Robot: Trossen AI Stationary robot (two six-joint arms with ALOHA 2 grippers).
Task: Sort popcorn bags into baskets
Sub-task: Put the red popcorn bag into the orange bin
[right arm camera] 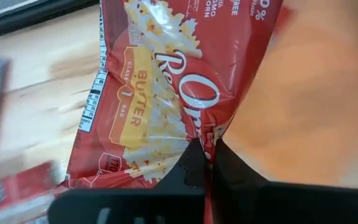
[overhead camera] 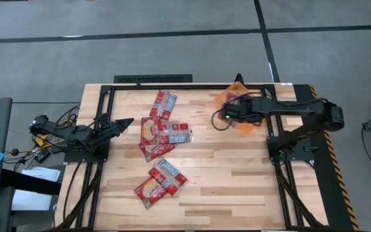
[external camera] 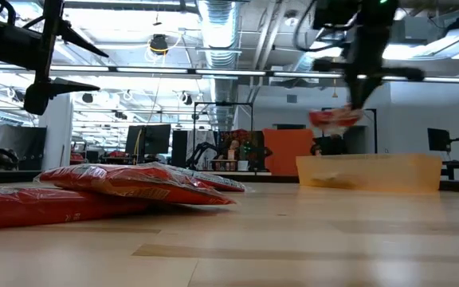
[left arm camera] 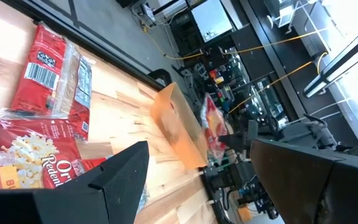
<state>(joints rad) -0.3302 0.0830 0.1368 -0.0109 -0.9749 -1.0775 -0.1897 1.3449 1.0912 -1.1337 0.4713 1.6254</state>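
Note:
My right gripper (right arm camera: 211,144) is shut on one red popcorn bag (right arm camera: 166,81) and carries it in the air (external camera: 333,118) over the left rim of the orange basket (external camera: 373,171), which sits at the table's far right (overhead camera: 243,127). Several more red bags lie flat and partly overlapping in the table's middle (overhead camera: 158,132), with one at the far side (overhead camera: 163,104) and two toward the near edge (overhead camera: 160,180). My left gripper (overhead camera: 129,121) waits open at the table's left edge, pointing at the pile. My right gripper pinches the popcorn bag between its two fingers at the bag's red edge (right arm camera: 219,127), coming from above and pointing down. The bag is lifted clear, printed butter side toward the wrist camera, and hangs below the fingers, part over wood and part over the basket.
A black metal frame (overhead camera: 153,80) runs round the table's edges. Bare wood lies between the pile and the basket (overhead camera: 201,148) and along the near right. A room with desks and screens shows beyond the table's far side.

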